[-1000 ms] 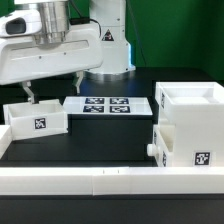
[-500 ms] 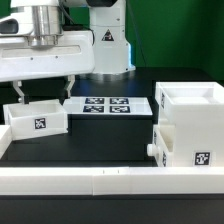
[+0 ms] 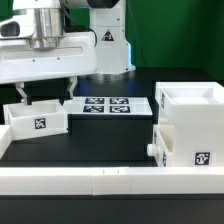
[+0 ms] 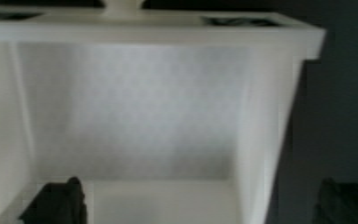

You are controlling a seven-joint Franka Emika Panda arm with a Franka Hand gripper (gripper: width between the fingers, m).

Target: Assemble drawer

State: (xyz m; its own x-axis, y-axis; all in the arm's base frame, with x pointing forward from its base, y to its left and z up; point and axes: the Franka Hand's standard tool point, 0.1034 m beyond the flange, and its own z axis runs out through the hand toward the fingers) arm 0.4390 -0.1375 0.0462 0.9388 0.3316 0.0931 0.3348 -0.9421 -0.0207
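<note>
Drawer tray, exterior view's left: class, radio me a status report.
Tool open, low over the loose tray. Housing stands apart, exterior view's right. Marker board flat beside the tray, not blocking.

Tray [image 3: 36, 120], housing [image 3: 190, 112] looking smooth, matt white plastic; table [image 3: 100, 142] showing matt black; marker board [image 3: 108, 104] appearing flat, matt.

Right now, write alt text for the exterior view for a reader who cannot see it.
An open gripper hangs low over a loose white tray at the exterior view's left. At the right stands the tall housing with a knobbed tray protruding from it; the marker board lies between them on the black table.
</note>
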